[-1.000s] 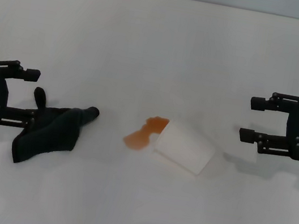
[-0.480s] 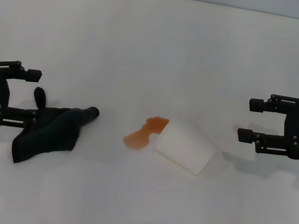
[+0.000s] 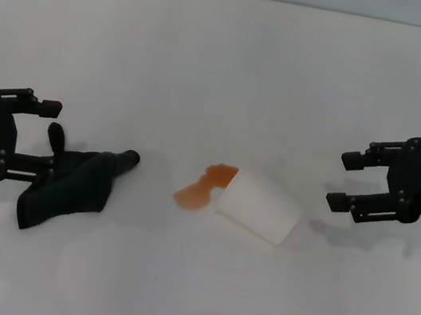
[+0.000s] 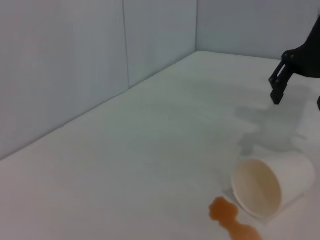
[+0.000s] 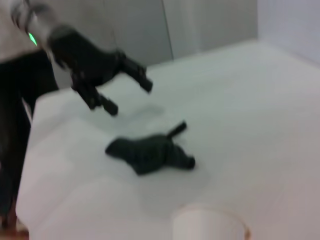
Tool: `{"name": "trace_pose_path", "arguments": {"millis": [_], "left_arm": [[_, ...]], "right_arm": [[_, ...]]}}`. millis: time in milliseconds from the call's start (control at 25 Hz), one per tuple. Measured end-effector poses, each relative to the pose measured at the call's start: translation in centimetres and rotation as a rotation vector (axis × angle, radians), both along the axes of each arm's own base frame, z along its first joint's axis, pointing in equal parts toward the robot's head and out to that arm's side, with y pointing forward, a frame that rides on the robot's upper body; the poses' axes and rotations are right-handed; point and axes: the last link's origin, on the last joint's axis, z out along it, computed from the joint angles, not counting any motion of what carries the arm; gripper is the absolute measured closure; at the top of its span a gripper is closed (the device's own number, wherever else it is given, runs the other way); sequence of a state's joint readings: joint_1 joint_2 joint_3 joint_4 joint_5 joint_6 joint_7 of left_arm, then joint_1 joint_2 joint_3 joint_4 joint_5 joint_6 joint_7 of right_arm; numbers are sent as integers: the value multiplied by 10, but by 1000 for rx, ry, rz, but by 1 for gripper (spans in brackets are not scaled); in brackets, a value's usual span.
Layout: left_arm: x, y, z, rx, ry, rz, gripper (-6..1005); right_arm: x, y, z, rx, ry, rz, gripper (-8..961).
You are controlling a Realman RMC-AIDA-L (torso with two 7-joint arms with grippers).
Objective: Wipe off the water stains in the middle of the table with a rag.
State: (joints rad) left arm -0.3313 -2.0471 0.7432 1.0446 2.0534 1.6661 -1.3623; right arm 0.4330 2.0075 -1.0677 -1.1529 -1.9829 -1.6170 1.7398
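Liquid to wipe: the small orange-brown translucent puddle [image 3: 204, 188] lies mid-bench on the plain white matte bench [image 3: 225, 71], touching the mouth of the tipped white paper cup [image 3: 259, 207]. Find the soft black cloth rag [image 3: 70, 185] to the left, beside the left gripper [image 3: 50, 136], fingers apart. The right gripper [image 3: 341, 179] hovers right of the cup, fingers apart.

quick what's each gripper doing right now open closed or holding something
Left gripper: open, empty, next to the rag.
Right gripper: open, empty, off to the cup's right.
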Motion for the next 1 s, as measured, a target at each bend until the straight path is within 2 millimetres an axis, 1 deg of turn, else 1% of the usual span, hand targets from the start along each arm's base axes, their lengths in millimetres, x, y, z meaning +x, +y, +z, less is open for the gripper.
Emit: {"name": "trace_pose_path", "arguments": {"millis": [240,440,600,680,800,920,1000], "left_arm": [[-2,-3,-3,-18,8,-2,153],[-6,-9,-7,-44,20,12,153],[-8,-15,-17,-86,23,13,153],[-9,-17,-21,-102,25,8,153],[-9,-18,-25,-113,24,-1,153],[-8,-17,-25,-115,24,-7,153],[-8,-16,-25,-115,26,-10,153]], "right_arm": [[-23,16,-7,-52,-146,-33,198],[-39,25,-10,-38,-227,-67,195],[-49,25,-13,-35,-274,-113,193],[-53,25,-15,-31,-321,-154,163],[-60,26,-23,-29,-387,-226,119],[-67,24,-33,-43,-426,-258,74],[-69,23,-39,-46,-450,-270,76]]}}
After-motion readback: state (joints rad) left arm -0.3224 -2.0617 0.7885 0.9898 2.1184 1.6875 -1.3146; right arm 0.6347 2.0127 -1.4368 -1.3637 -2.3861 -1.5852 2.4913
